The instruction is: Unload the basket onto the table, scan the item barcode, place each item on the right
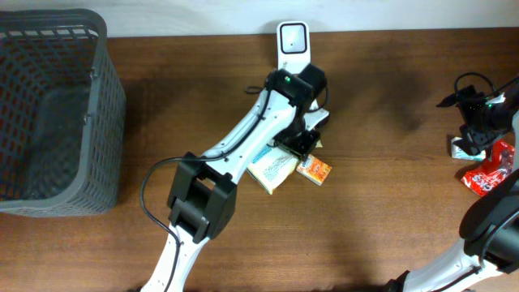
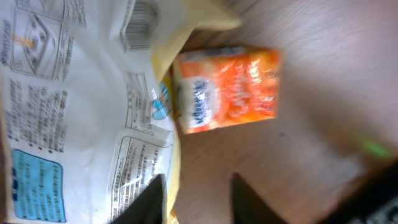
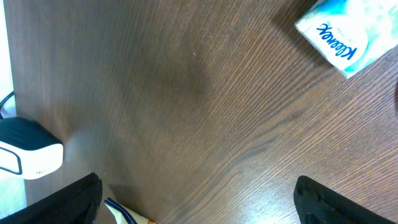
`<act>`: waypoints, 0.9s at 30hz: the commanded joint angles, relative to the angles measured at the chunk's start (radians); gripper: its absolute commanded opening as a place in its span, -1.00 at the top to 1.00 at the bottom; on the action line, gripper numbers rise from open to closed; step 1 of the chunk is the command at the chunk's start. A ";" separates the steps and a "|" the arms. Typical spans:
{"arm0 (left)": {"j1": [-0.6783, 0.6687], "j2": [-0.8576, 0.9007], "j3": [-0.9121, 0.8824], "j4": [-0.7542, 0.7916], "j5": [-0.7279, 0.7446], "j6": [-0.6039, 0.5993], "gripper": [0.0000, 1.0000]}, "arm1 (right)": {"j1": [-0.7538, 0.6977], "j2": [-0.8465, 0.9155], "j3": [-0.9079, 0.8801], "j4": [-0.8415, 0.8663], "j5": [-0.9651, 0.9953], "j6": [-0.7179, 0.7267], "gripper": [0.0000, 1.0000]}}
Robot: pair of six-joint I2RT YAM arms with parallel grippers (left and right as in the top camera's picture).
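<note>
The left tool [image 1: 298,146] hangs low over a white-and-yellow packet [image 2: 74,112] lying flat on the bench [image 1: 389,227]. Its 2 fingers [image 2: 152,199] are partly spread with bare wood between them, gripping nothing. The packet's barcode [image 2: 140,22] faces up, and an orange box [image 2: 227,90] lies just beside it. The white scanner [image 1: 292,40] stands near, at the bench's far edge. The right tool [image 3: 196,186] gapes wide and empty, well apart.
</note>
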 commanded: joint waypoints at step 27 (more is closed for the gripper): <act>-0.183 -0.002 -0.177 0.251 0.019 -0.138 1.00 | 0.005 0.002 -0.002 0.000 -0.004 -0.010 -0.97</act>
